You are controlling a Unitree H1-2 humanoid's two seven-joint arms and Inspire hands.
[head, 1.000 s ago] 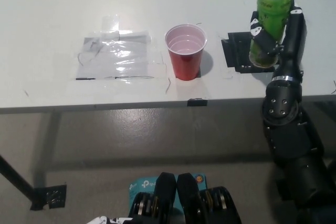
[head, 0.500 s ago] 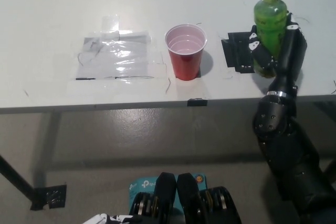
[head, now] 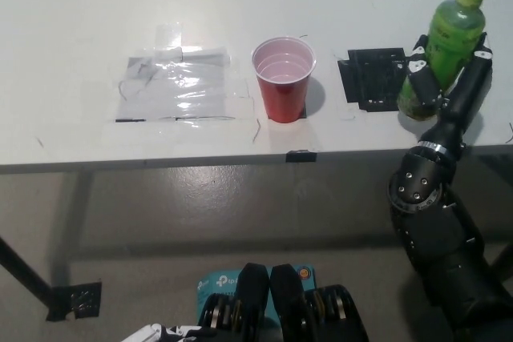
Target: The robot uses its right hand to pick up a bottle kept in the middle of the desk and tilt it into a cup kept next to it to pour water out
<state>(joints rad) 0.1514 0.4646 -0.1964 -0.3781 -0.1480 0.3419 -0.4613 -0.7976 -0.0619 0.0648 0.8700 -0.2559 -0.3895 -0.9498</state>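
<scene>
**Bottle gripped at the right of the desk, cup waiting to its left**

The green plastic bottle with a yellow-green cap [head: 443, 50] is held by the black right hand [head: 449, 78], whose fingers [head: 420, 79] are wrapped around the lower body of the bottle. The bottle is tilted, its cap leaning away to the far right, and its base sits at or just above the white desk [head: 80, 22]; whether it is lifted clear cannot be told. It lies just right of the black square mat [head: 370, 78], which appears to mark the bottle's place. The red plastic cup [head: 284, 78] stands upright and open-mouthed to the left of the mat, apart from it, with pale liquid or a pale bottom seen inside. Further left, a patch of clear crinkled film taped flat [head: 180, 86] is seen.

The low grip is judged to leave the neck free for tipping. For pouring, the bottle would need to be carried left over the mat; that stretch is open. The near desk edge runs close below the hand, so little room is left on that side. Only a sliver of the white left hand [head: 160, 333] is visible at the bottom edge, and its state cannot be told.
</scene>
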